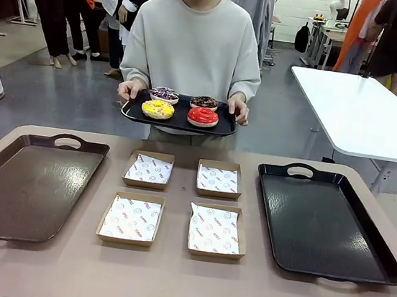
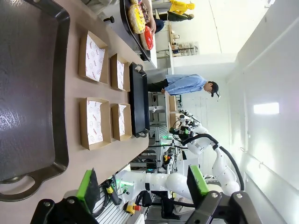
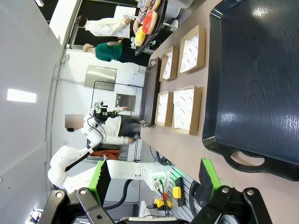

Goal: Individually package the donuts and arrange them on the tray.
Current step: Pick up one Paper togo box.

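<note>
1. Across the bench (image 1: 167,282), in the front view, a person is holding a small black tray (image 1: 179,123) carrying all four donuts (image 1: 202,116). Four paper-lined boxes (image 1: 132,218) are lying empty between two large trays (image 1: 27,185).
2. In the left wrist view, the left pincer (image 2: 142,185) is hanging spread, pinching nothing.
3. In the right wrist view, the right pincer (image 3: 155,175) is likewise spread and empty. Packaging is seemingly not begun; the next move is probably calling for taking one donut and lowering it into a box.

Print on the box liners (image 1: 132,218) is too small to read.
</note>
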